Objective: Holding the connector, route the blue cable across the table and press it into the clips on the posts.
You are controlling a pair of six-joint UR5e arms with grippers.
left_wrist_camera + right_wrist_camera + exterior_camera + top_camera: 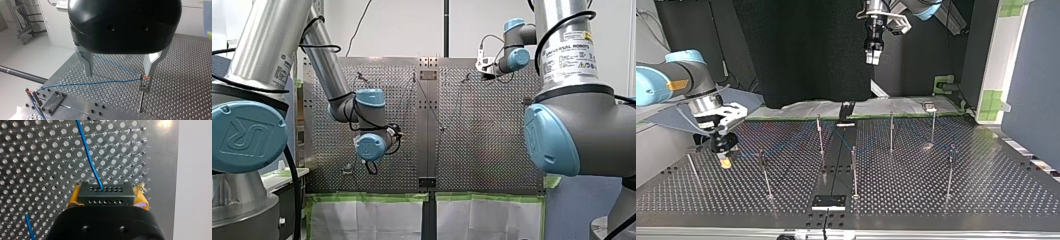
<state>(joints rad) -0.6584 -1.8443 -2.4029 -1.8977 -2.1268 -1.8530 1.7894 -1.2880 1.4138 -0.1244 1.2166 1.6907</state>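
One, the right gripper (107, 198), is clamping the connector (103, 191) to steer the blue cable (88, 157); the left gripper (118, 74) is hovering open, empty, over a post (141, 100).

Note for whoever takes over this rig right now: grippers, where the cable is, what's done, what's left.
My right gripper: shut on the connector, low over the table at the top view's left.
My left gripper: open, empty, raised.
Done: the cable sits in a clip by my left gripper and a second clip.
Left: the other posts; which are bare I cannot tell.
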